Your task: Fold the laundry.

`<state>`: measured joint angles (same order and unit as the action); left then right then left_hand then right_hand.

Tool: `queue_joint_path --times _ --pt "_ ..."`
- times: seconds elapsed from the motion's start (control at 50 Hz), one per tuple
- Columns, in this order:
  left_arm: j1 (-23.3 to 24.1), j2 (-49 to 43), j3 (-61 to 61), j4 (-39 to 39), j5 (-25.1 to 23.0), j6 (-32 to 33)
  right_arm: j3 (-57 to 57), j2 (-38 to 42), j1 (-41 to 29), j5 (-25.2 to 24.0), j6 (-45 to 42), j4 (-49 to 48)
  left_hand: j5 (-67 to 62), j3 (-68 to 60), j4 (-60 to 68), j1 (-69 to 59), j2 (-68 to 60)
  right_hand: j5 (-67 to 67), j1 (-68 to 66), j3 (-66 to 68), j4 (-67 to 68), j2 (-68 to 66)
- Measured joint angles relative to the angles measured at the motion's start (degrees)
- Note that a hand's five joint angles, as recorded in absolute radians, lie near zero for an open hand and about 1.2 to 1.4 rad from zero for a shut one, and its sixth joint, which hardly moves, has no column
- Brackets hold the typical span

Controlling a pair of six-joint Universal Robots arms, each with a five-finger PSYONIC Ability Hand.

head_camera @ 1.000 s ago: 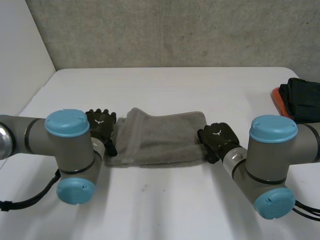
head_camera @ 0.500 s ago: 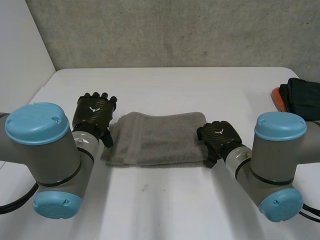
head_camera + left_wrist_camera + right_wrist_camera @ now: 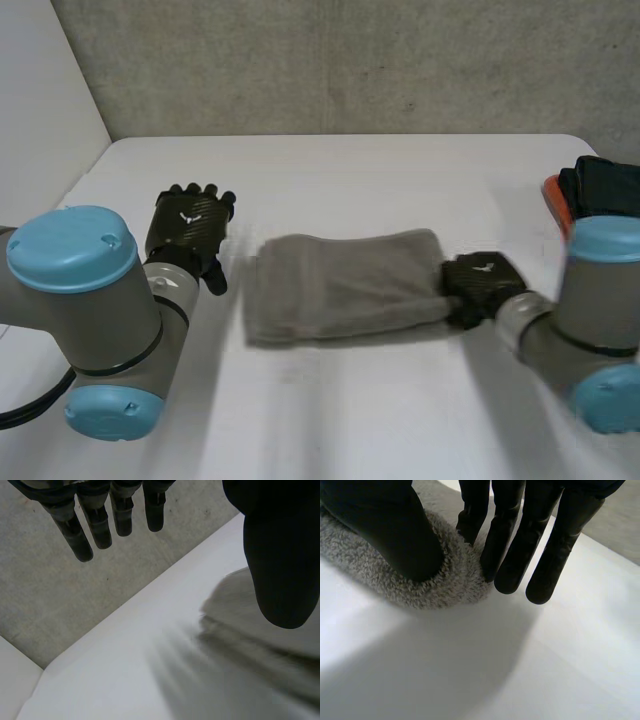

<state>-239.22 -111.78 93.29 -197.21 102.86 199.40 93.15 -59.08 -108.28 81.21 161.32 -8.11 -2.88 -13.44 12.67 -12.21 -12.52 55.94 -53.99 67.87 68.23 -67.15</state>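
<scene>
Left hand point(image 3: 188, 228): fingers straight, holding nothing, just clear of the towel's left end. Towel point(image 3: 340, 285): grey, folded, lying mid-table point(image 3: 350, 170). Judged soft, light and limp; best taken at a corner or edge. Right hand point(image 3: 482, 283): thumb and fingers pinch the towel's right end.

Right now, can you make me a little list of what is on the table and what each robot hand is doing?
table: white
towel: grey, folded into a long strip, lying in the middle of the table
left hand: open, fingers straight, beside the towel's left end, not touching it
right hand: fingers and thumb pinching the towel's right end
far right edge of table: black clothes and something orange
</scene>
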Motion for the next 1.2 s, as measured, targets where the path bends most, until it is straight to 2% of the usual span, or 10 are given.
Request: queue_joint_path --times 0.14,0.22,0.36,0.56,0.6,0.68,0.72,0.76,1.02,1.2 --pt "0.30 1.02 -0.01 0.01 -0.03 0.03 5.61 -6.22 9.31 -0.15 -11.99 1.41 0.00 0.00 0.00 0.00 0.08 0.01 -0.08 0.00 0.01 0.00" --pt "0.71 1.41 -0.05 0.04 -0.03 0.03 5.46 -7.83 9.94 -0.10 -16.74 1.34 0.00 0.00 0.00 0.00 0.09 0.36 -0.64 0.00 0.02 -0.07" --pt "1.45 1.98 -0.19 0.01 0.02 -0.04 1.83 -9.47 1.56 -0.49 -18.84 -0.06 0.00 0.00 0.00 0.00 0.09 0.63 -0.65 0.00 0.02 -0.07" --pt "2.53 2.37 -0.91 -0.04 0.24 -0.49 -0.08 -5.64 -20.34 -6.28 -19.18 -6.07 0.00 0.00 0.00 0.00 0.11 0.65 -0.65 0.00 0.04 -0.43" --pt "3.07 2.35 -1.24 -0.07 0.26 -0.76 0.28 -4.66 -21.89 -7.80 -19.04 -6.25 0.00 0.00 0.00 0.00 0.11 -3.44 2.66 -5.47 -4.69 4.94" --pt "4.33 2.19 -2.38 -0.23 0.31 -1.58 1.18 -3.64 -22.95 -10.18 -17.77 -6.23 0.00 0.00 0.00 0.00 0.11 -27.18 22.20 -30.85 -30.06 30.49" --pt "4.90 2.06 -3.11 -0.30 0.32 -2.06 1.52 -3.76 -22.72 -10.68 -16.47 -6.18 0.00 0.00 0.00 0.00 0.11 -47.81 38.57 -50.03 -50.20 49.78" --pt "5.76 1.84 -4.23 -0.34 0.33 -2.79 1.87 -4.98 -21.14 -10.74 -13.57 -6.00 0.00 0.00 0.00 0.00 0.11 -52.03 41.68 -54.77 -54.10 53.58" --pt "16.18 -5.03 -14.49 0.87 0.22 -10.04 1.26 -14.90 0.63 -9.37 19.07 1.66 0.00 0.00 0.00 0.00 0.10 -52.29 41.95 -55.43 -54.31 53.96" --pt "19.68 -13.30 -20.55 7.25 0.04 -11.94 -1.89 -10.42 2.26 -9.65 19.11 6.72 0.00 0.00 0.00 0.00 0.11 -52.29 41.95 -55.42 -54.31 53.96"
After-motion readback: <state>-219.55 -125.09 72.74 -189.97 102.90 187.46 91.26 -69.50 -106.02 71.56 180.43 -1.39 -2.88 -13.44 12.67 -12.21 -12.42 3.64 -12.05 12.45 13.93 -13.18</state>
